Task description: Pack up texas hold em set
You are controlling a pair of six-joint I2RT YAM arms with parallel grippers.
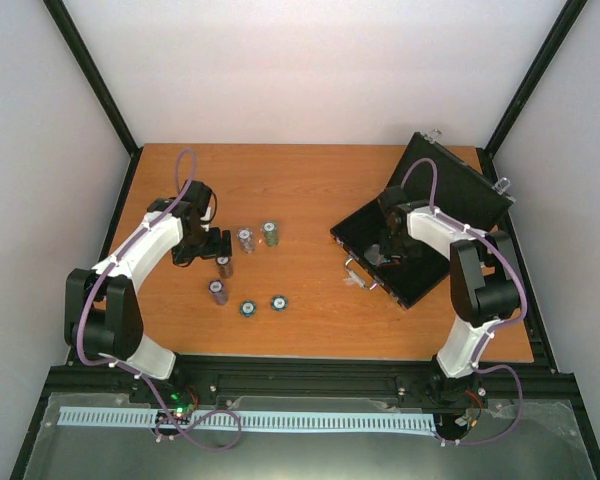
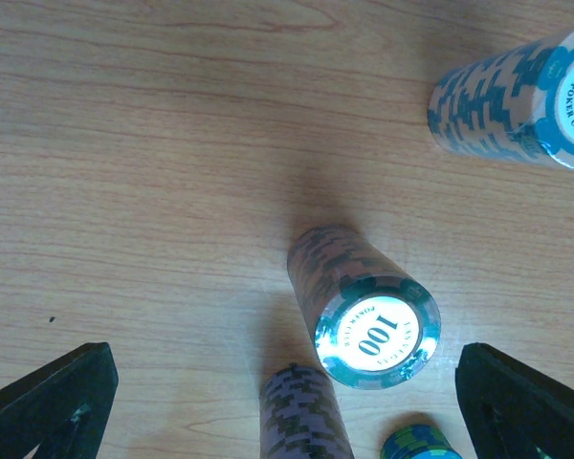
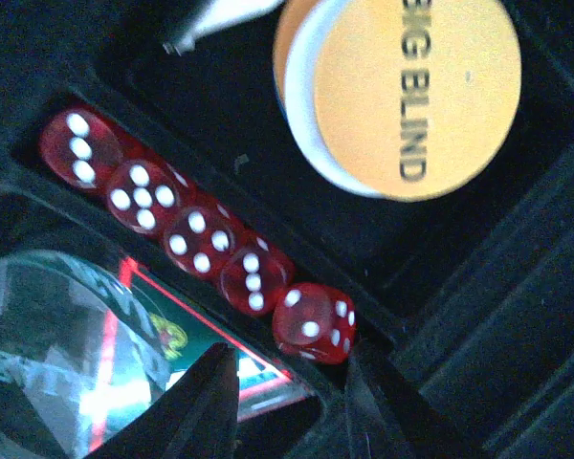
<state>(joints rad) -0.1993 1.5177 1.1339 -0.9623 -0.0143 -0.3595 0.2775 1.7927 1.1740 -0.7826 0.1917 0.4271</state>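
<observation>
The black case (image 1: 458, 188) lies open at the right of the table, lid raised and silver handle (image 1: 360, 272) toward the centre. My right gripper (image 1: 391, 250) is down inside it. In the right wrist view its jaws (image 3: 292, 382) stand a little apart, just short of the last of several red dice (image 3: 313, 323) lined up in a slot; neither finger (image 3: 206, 406) touches it. A yellow "BIG BLIND" disc (image 3: 411, 91) lies on a white one in the adjoining compartment. My left gripper (image 2: 285, 361) hangs wide open over a chip stack marked 100 (image 2: 373, 330), and holds nothing.
Several chip stacks (image 1: 245, 238) stand and lie left of centre on the wooden table (image 1: 310, 180). In the left wrist view there are a blue stack (image 2: 517, 105), a dark stack (image 2: 301, 416) and a green-blue one (image 2: 421, 445). A card pack (image 3: 172, 335) sits beside the dice.
</observation>
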